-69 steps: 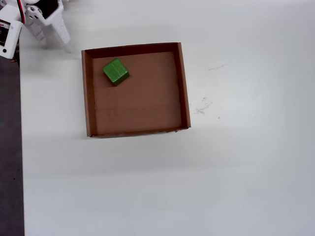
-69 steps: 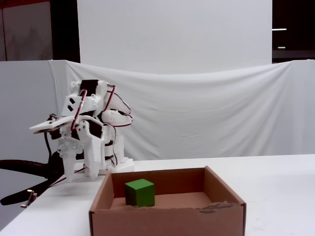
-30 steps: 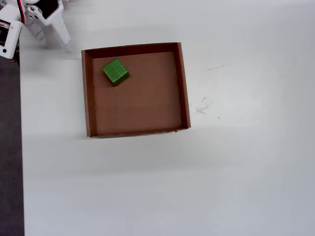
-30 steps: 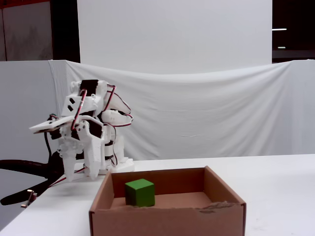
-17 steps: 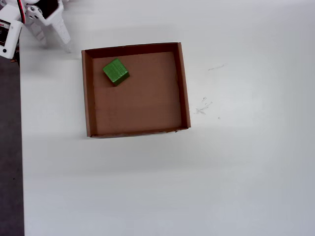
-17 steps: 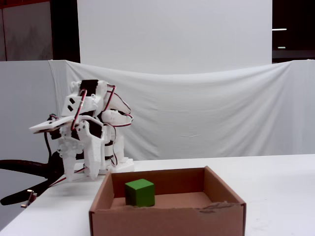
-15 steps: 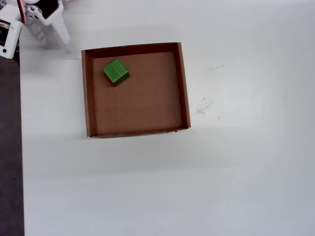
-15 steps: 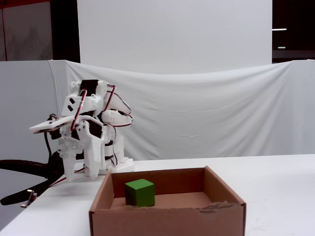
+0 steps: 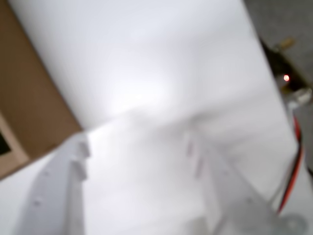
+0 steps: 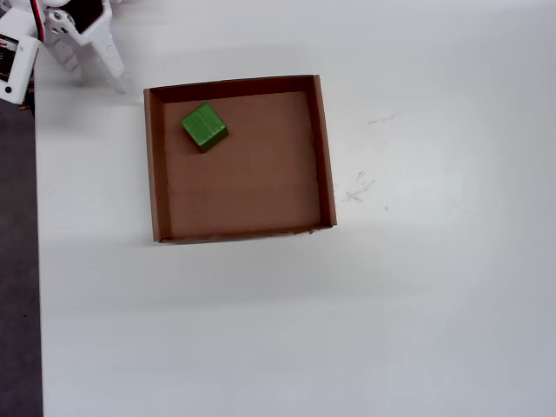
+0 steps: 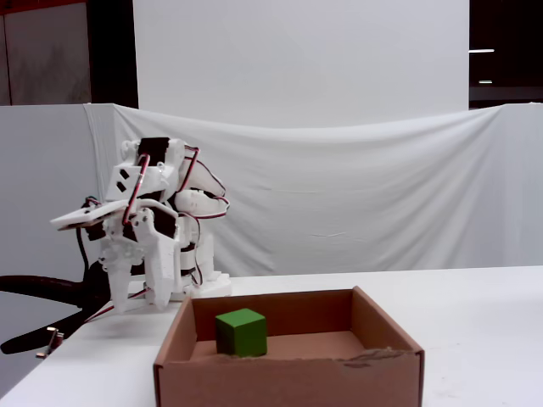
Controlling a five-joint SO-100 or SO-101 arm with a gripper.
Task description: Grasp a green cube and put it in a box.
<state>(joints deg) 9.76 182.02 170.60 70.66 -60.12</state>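
The green cube (image 10: 205, 127) lies inside the brown cardboard box (image 10: 326, 156), in its upper-left corner in the overhead view. From the fixed view the green cube (image 11: 241, 331) rests on the floor behind the front wall of the box (image 11: 288, 381). My white gripper (image 10: 94, 74) is folded back near the arm's base, up and left of the box and apart from it. In the fixed view my gripper (image 11: 140, 303) points down at the table. The blurred wrist view shows my gripper (image 9: 137, 142) open over bare white table, with a box (image 9: 29, 107) corner at the left.
The white table's left edge (image 10: 36, 261) borders dark floor. Faint scuff marks (image 10: 356, 187) lie right of the box. A white cloth backdrop (image 11: 356, 195) hangs behind the table. A black cable (image 11: 34, 284) runs left of the arm, and red wires (image 9: 296, 142) show at the wrist view's right.
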